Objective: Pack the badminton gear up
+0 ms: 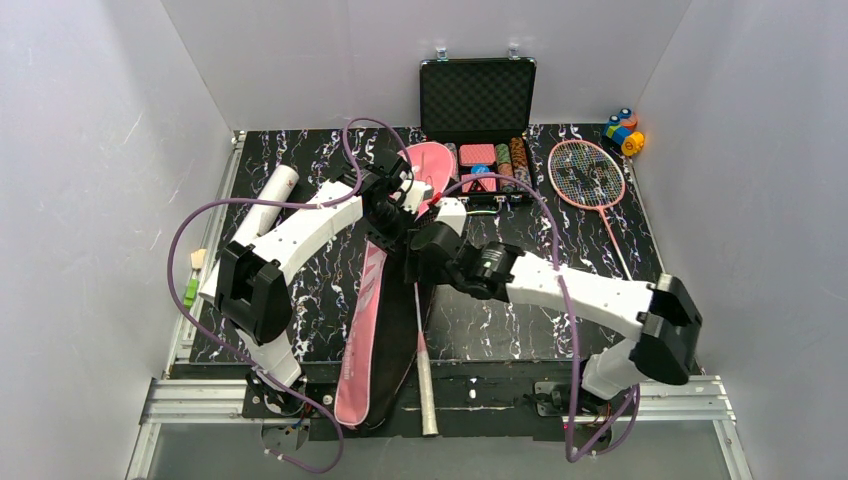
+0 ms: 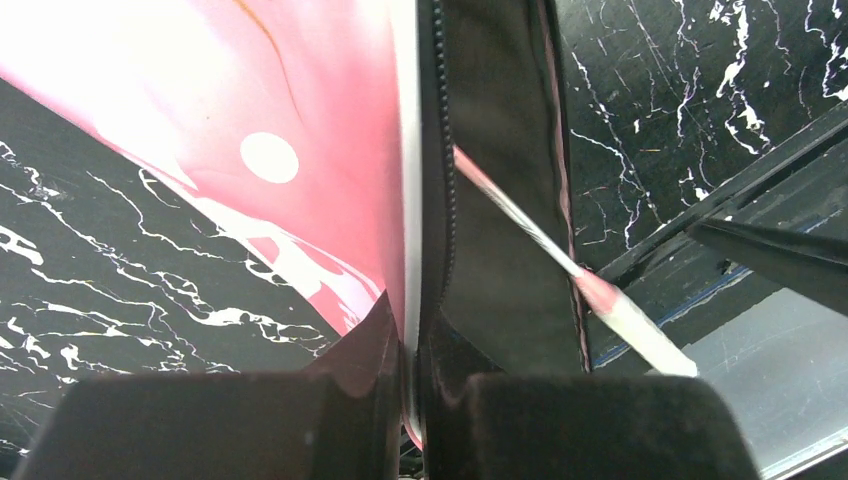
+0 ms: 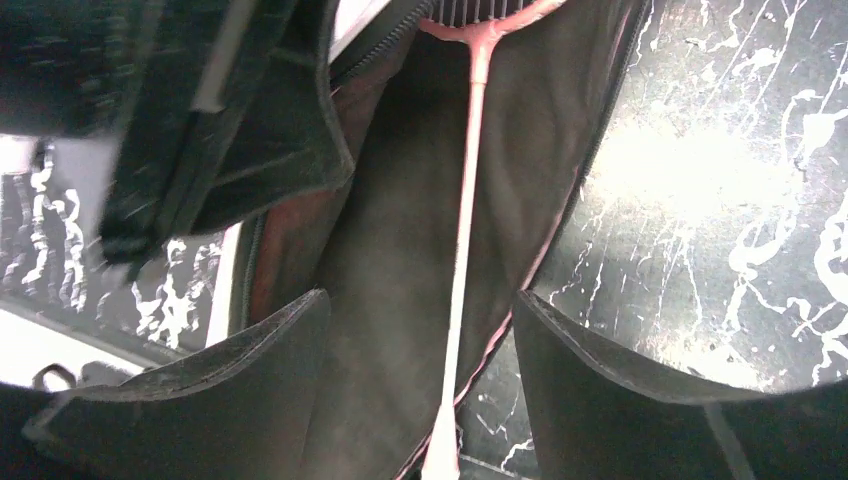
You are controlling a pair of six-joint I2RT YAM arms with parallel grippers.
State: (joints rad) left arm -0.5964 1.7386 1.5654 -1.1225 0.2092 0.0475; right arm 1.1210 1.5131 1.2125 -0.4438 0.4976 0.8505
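Observation:
The pink racket-shaped bag (image 1: 362, 310) lies open lengthwise on the black marbled mat, its dark lining (image 3: 400, 230) showing. My left gripper (image 1: 398, 197) (image 2: 412, 345) is shut on the edge of the bag's upper flap (image 2: 300, 150) and holds it up. One pink racket lies in the bag, its thin shaft (image 3: 466, 250) (image 2: 520, 215) running down the lining and its white handle (image 1: 424, 370) sticking out at the near end. Above that shaft my right gripper (image 1: 425, 232) (image 3: 420, 300) stands open, not touching it. A second pink racket (image 1: 588, 172) lies far right. The white tube (image 1: 275, 195) lies far left.
An open black case (image 1: 478, 100) with poker chips stands at the back centre, just right of the bag's head. Colourful toy blocks (image 1: 625, 128) sit in the far right corner. Two small pieces (image 1: 193, 275) lie on the left rail, off the mat.

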